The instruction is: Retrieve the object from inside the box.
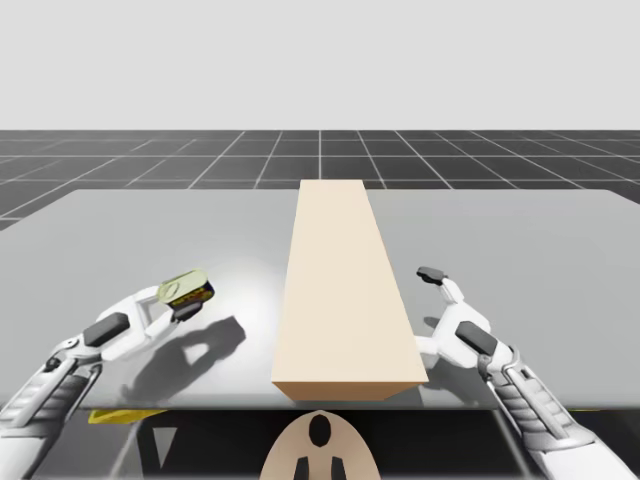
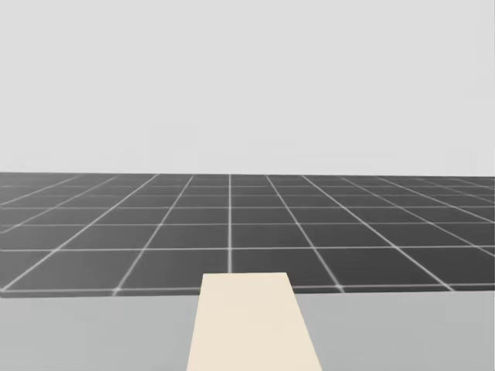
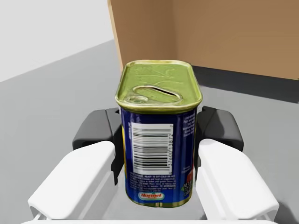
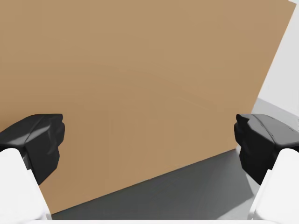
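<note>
Oblong blue tin (image 3: 156, 149) — matte box (image 1: 342, 300)

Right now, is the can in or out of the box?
Out: left fingers grip the blue can from both sides, beside the box.

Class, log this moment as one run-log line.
left gripper: shut on blue rectangular can, outside tan box | right gripper: open, facing box side
</note>
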